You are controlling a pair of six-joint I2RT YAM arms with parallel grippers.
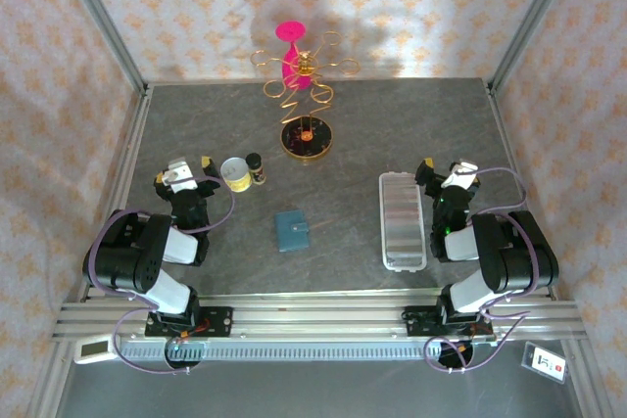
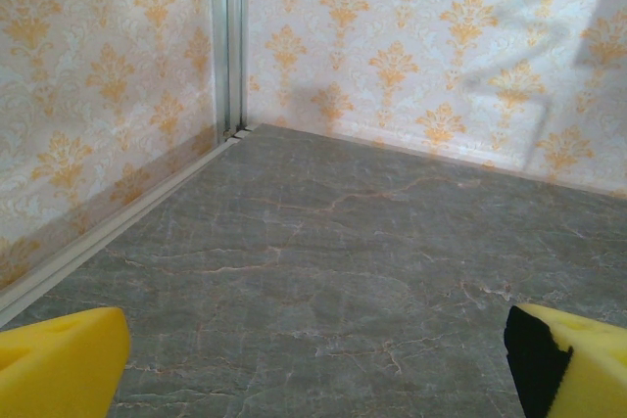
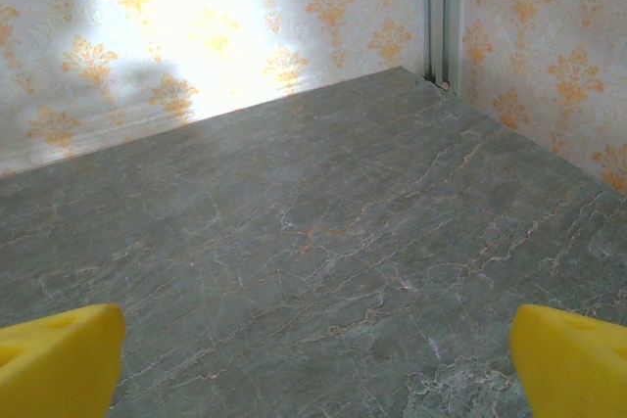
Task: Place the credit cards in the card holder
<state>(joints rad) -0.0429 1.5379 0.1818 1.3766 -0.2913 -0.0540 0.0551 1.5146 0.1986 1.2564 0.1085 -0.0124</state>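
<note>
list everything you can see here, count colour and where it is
plastic box: 1, clear whitish, right of centre, beside the right arm
card holder: 1, teal, middle of the table
jar: 1, pale yellow, left of centre, near the left arm's jaws
small bottle: 1, dark, right next to the jar
wire stand: 1, gold with a pink goblet behind it, far middle, on a round dark base
table: 1, grey marble pattern
walls: 3 sides, white with orange pattern
left arm: 1, black and white, near left edge, jaws open, yellow pads
right arm: 1, black and white, near right edge, jaws open, yellow pads
</note>
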